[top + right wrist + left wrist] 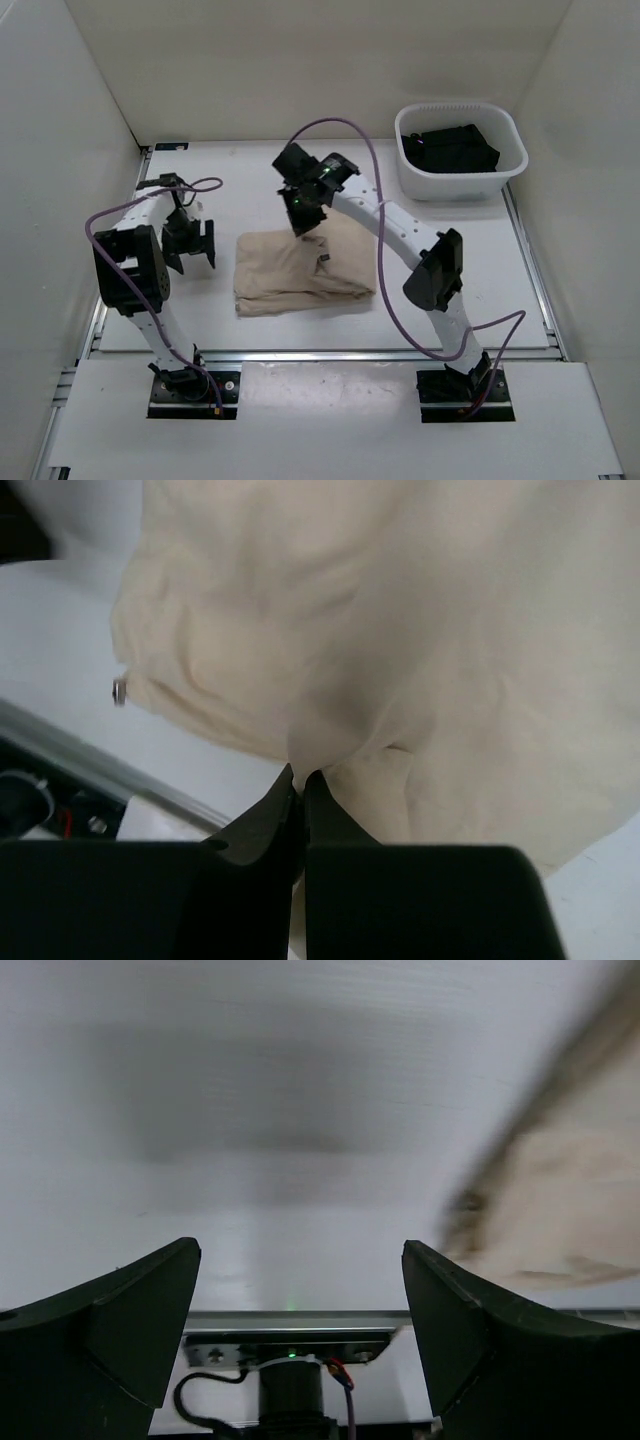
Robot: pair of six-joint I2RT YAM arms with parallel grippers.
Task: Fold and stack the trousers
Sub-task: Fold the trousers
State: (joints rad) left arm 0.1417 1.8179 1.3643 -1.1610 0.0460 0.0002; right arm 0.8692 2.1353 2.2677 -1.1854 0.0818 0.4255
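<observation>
**One Thin Pinch Holds a Folded Bundle**

On the white table (480,290), the trousers (290,275) lie at the centre as a rough folded rectangle between the two arms, wrinkled and uneven along the near edge. A white bin (460,108) of dark clothing stands well apart in the far right corner. The right gripper (298,777) is clenched on a small tuck of cloth at the bundle's far edge. So slight a bite may slip free if raised, or drag only the top layer and undo the fold beneath. The left gripper (300,1270) hangs released over bare table just beside the trousers' left edge, holding nothing. With that side unpinned, a pull from the right could skew the whole bundle. A small metal stud (119,690) at the cloth's edge could snag.
</observation>
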